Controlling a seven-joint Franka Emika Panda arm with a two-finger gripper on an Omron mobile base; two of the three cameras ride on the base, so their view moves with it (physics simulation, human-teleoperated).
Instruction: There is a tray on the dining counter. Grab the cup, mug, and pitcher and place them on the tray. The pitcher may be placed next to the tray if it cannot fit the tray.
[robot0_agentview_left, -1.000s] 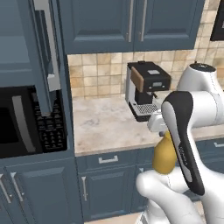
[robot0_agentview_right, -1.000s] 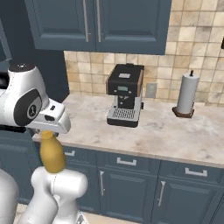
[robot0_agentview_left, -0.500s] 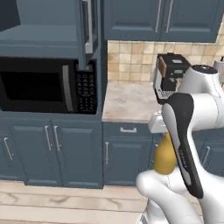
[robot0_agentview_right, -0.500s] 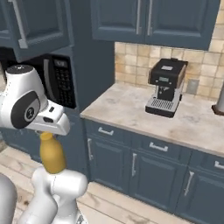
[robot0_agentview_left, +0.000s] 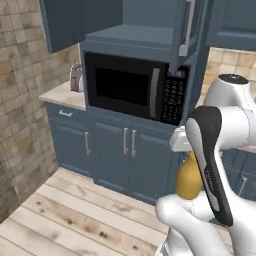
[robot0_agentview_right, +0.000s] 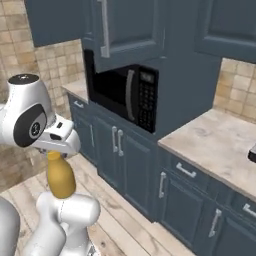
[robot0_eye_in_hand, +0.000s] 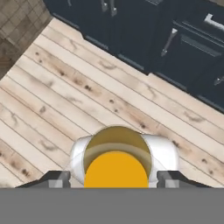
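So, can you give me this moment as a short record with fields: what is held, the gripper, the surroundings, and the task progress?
held: pitcher, amber, hanging upright under the hand
gripper: gripper closed on the pitcher, one finger on each side of it
below: wooden plank floor
surroundings: microwave built into dark blue cabinets; beige counter to the right of it
task progress: pitcher is being carried, not yet set down
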